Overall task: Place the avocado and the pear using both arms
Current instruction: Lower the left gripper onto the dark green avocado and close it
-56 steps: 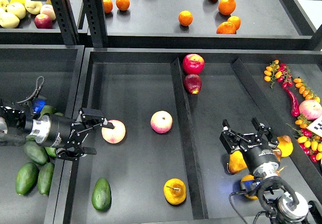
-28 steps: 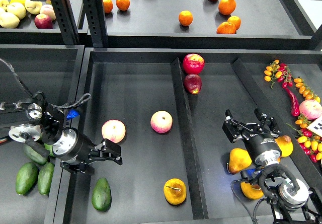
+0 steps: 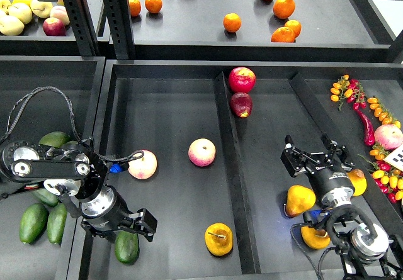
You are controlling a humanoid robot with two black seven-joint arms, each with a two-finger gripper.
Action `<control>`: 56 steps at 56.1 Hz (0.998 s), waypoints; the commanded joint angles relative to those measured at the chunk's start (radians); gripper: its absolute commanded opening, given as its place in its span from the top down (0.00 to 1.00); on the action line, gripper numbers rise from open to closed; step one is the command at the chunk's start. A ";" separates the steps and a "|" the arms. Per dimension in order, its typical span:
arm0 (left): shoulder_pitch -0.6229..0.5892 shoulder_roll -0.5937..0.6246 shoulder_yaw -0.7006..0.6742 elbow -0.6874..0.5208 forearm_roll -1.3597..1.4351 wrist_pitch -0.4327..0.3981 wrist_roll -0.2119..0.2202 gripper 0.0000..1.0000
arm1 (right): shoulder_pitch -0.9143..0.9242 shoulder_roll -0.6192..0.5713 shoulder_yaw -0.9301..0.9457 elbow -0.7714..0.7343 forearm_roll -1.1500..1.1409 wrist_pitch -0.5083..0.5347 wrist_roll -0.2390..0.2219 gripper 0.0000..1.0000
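Note:
The avocado (image 3: 126,247) lies dark green at the front left of the middle tray, its top partly covered by my left gripper (image 3: 134,228). That gripper hangs right over it with the jaws apart and holds nothing. The pear (image 3: 218,239), golden yellow with a brown stem, lies at the front of the same compartment, next to the divider (image 3: 228,160). My right gripper (image 3: 313,156) is open and empty in the right compartment, just behind another yellow pear (image 3: 300,199).
Two peaches (image 3: 143,164) (image 3: 202,152) lie mid-compartment. Red apples (image 3: 242,79) sit by the divider's far end. Other avocados (image 3: 33,222) lie in the left bin, more pears (image 3: 315,236) by my right arm, and peppers and tomatoes (image 3: 378,113) at right. Oranges (image 3: 232,22) are on the shelf.
My left gripper has swung from beside the left peach down toward the front and now stands over the avocado. My right gripper has drawn slightly back from the pears.

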 commanded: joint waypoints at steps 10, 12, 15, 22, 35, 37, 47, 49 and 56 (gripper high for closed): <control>-0.004 -0.093 0.020 0.076 0.016 0.000 0.000 0.00 | 0.003 0.000 0.000 0.000 0.002 0.002 -0.002 0.00; -0.002 -0.112 0.024 0.090 0.017 0.000 0.000 0.00 | 0.003 0.000 0.000 0.000 0.002 0.002 -0.003 0.00; -0.002 -0.127 0.029 0.105 0.017 0.000 0.000 0.00 | 0.003 0.000 0.000 0.000 0.002 0.002 -0.003 0.00; -0.001 -0.147 0.043 0.134 0.016 0.000 0.000 0.00 | 0.003 0.000 0.000 0.000 0.003 0.003 -0.003 0.00; -0.001 -0.152 0.081 0.162 0.031 0.000 0.000 0.00 | 0.001 0.000 0.001 0.000 0.005 0.006 -0.003 0.00; 0.001 -0.152 0.089 0.165 0.037 0.000 0.000 0.00 | 0.001 0.000 0.003 0.000 0.005 0.008 -0.003 0.00; 0.005 -0.184 0.109 0.202 0.037 0.000 0.000 0.01 | 0.001 0.000 0.003 0.000 0.005 0.008 -0.003 0.00; 0.007 -0.192 0.109 0.209 0.037 0.000 0.000 0.01 | 0.001 0.000 0.003 0.000 0.006 0.008 -0.003 0.00; 0.013 -0.216 0.110 0.229 0.037 0.000 0.000 0.01 | 0.000 0.000 0.003 0.002 0.006 0.020 -0.002 0.00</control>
